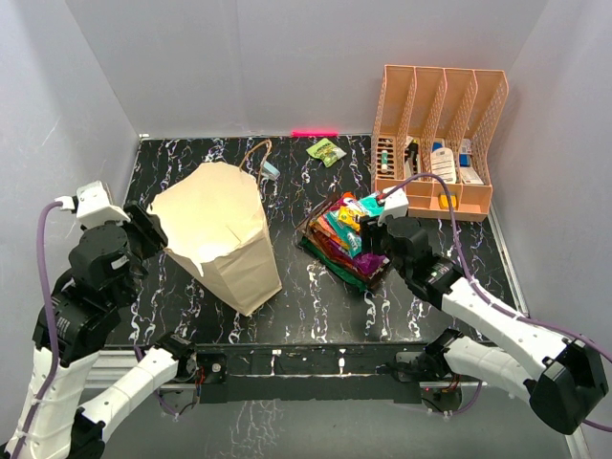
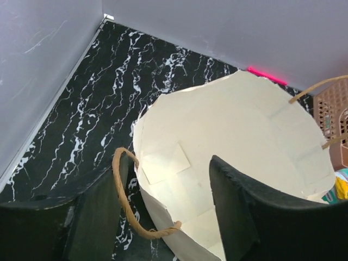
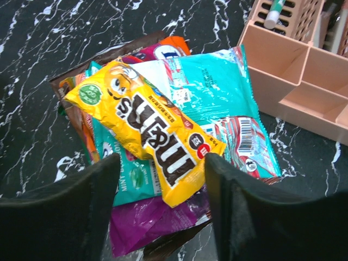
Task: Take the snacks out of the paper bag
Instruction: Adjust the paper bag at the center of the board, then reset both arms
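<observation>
Top view: the bag (image 1: pixel 225 234) stands upright left of centre, its mouth corner at 9 o'clock meeting the left gripper (image 1: pixel 148 228). Bare table (image 1: pixel 316 296) runs to the front edge. The snacks (image 1: pixel 335 244) are piled centre-right. The right gripper (image 1: pixel 375 222) reaches over the pile's 3 o'clock side, with the rack (image 1: pixel 435 143) at 1 o'clock.

Left wrist: the fingers (image 2: pixel 255 217) are spread wide and straddle the bag's rim, with a cord handle (image 2: pixel 128 209) between them.

Right wrist: the fingers (image 3: pixel 244 217) are wide and grip nothing. The yellow packet (image 3: pixel 157 141) ends between them.

Top camera high above the near edge, looking down on whole table (image 1: pixel 316 287), left wrist camera close behind left claw (image 2: pixel 163 168), facing into bag (image 2: pixel 234 130), right wrist camera close behind right claw (image 3: pixel 163 157), over snacks (image 3: pixel 157 130) and rack (image 3: pixel 288 70) corner, all shared with top view
</observation>
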You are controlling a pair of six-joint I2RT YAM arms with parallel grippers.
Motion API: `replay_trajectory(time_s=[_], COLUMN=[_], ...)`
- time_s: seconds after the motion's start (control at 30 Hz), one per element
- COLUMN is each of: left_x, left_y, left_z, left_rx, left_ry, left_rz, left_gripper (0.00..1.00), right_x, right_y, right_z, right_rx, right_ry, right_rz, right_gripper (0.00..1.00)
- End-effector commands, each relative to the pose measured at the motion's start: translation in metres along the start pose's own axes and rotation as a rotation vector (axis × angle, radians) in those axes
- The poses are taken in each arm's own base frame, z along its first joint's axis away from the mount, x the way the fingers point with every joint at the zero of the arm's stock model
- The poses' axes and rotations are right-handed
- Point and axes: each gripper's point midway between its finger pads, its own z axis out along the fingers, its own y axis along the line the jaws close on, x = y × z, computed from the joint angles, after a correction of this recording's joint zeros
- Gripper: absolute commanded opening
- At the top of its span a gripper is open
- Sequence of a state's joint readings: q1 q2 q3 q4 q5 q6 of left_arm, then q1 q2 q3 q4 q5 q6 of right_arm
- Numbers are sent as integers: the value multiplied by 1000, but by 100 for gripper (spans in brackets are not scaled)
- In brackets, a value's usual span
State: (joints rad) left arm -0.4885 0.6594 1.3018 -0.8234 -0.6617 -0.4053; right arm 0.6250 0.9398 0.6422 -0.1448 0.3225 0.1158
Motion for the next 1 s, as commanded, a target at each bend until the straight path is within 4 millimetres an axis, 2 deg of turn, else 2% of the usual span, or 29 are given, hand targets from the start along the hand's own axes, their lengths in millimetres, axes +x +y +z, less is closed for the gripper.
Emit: replay_trajectory(time_s=[0.0,0.07,0.1,0.2,0.23,0.37,0.47,0.6,0.77,0.97], left_x=[-21,-26,-30,-44,-49,-70,-82,-97,-124,-157], left_y=[-12,-14,-15,-18,-20,-28,-31,-29,-34,-49], left_z=[-8,-10,-11,-16,-17,-25,-30,-38,-55,-80], left_rx=[72,81,85,106,116,159,179,187,251,376], left_ry=[-34,-42,-48,-68,-75,-105,-125,-165,-233,-318], left_rz=[-23,-22,-19,-8,-3,7,-2,-25,-61,-69], left_gripper=[68,78,82,97,98,98,98,98,98,98], right_x=[-44,-54,-64,-87,-97,-135,-162,-192,-234,-262], right_y=[9,14,14,9,8,3,-14,-24,-41,-56], right_z=[-15,-21,-26,-44,-52,-84,-104,-132,-177,-214], right_rx=[-61,-89,-94,-77,-75,-94,-29,-20,-10,11], right_ry=[-78,-89,-101,-129,-144,-192,-258,-320,-456,-549], right_rz=[44,68,92,183,211,234,298,285,296,285], right_gripper=[76,93,97,98,98,98,98,98,98,98])
